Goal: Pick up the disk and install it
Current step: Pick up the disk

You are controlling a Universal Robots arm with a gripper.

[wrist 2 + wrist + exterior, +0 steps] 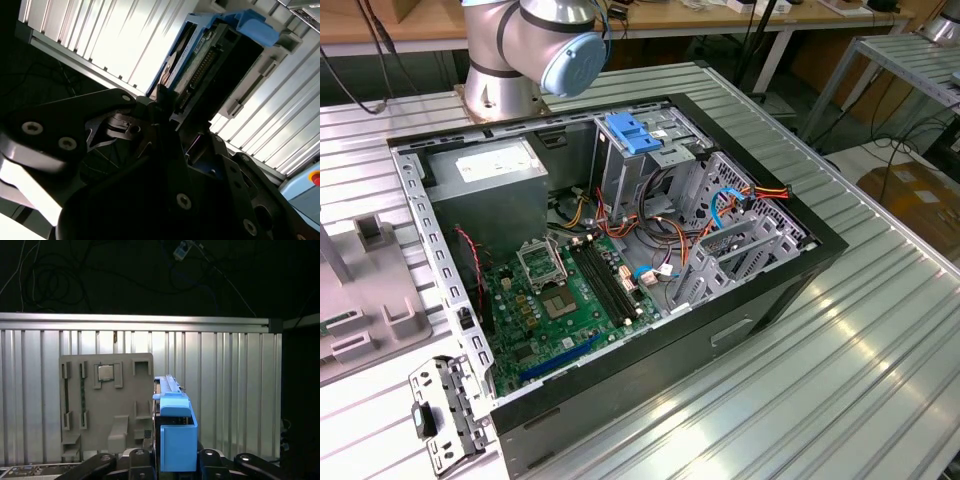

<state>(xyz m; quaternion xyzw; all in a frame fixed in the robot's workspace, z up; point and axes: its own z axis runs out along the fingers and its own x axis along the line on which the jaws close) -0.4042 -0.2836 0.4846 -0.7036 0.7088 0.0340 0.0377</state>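
Your gripper [174, 458] pinches the disk [173, 416] | its long side runs crosswise to your gripper | grey tray [107, 405] lies just past it, aside.

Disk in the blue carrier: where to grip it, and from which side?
Pinch the disk across its thin width at one long edge, approaching from the side, square to its length: the two flat faces suit parallel pads. The tool holds it so now.

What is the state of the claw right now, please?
Claw: closed, holding the flat metal hard disk in blue plastic carrier rails.
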